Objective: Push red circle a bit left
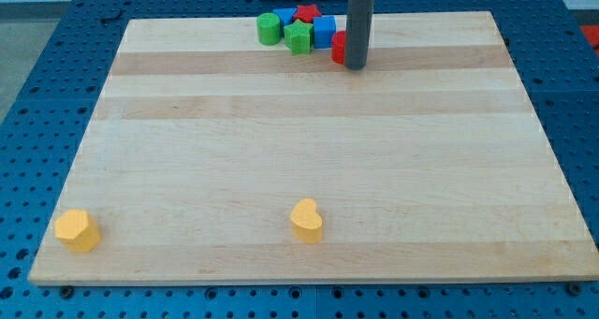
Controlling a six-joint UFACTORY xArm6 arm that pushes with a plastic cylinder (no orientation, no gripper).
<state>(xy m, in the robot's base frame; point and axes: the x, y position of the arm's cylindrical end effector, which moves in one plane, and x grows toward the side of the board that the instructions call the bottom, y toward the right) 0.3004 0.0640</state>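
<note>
The red circle (339, 46) lies near the view's top, mostly hidden behind my rod, with only its left part showing. My tip (356, 67) rests on the wooden board (309, 151) just at the red circle's right side, touching or nearly touching it. To the red circle's left sits a tight cluster: a blue block (324, 31), a green star (299, 37), a green circle (270, 28), a red star (307, 14) and another blue block (285, 17).
A yellow heart (307, 220) lies near the view's bottom centre. A yellow block (77, 230) lies at the bottom left corner. The board sits on a blue perforated table (37, 66).
</note>
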